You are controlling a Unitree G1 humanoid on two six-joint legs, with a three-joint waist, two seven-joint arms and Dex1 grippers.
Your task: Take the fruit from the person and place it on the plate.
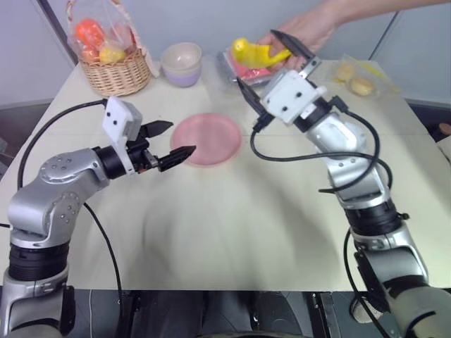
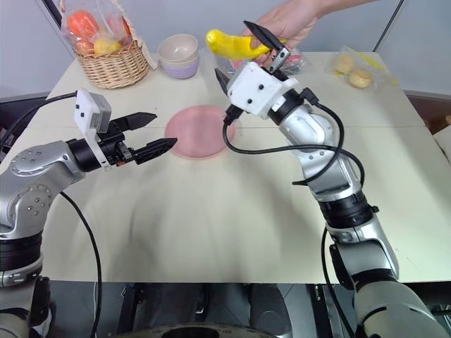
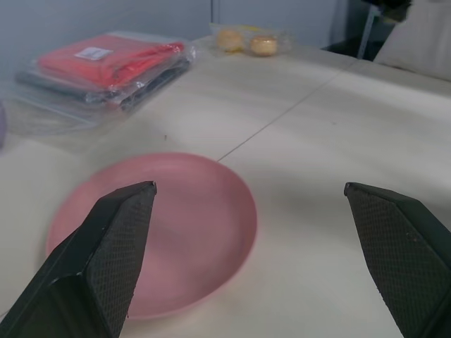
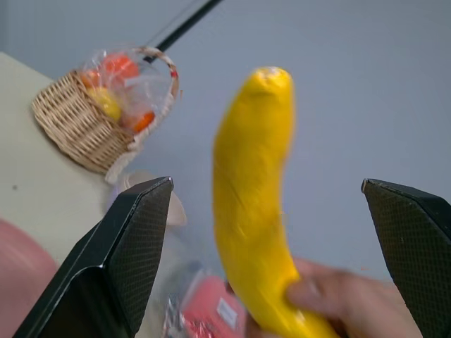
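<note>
With your right gripper point(image 4: 268, 260) wide open around the fruit point(image 4: 257, 190), close on its middle, clear of the person's hand point(image 4: 331, 299); left gripper point(image 3: 250, 253) waits open.

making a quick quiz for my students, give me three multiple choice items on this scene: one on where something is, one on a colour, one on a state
1. Where is the banana?
A. on the plate
B. in the person's hand, above the table
C. in the basket

2. What colour is the plate?
A. pink
B. green
C. black

3. How does the right claw stand?
A. shut on the banana
B. shut, holding nothing
C. open, one finger on each side of the banana

Answers:
1. B, the person's hand holds the banana up by its lower end.
2. A, the round flat plate on the table is plain pink.
3. C, the right wrist view shows both fingers apart, clear of the banana.
</note>
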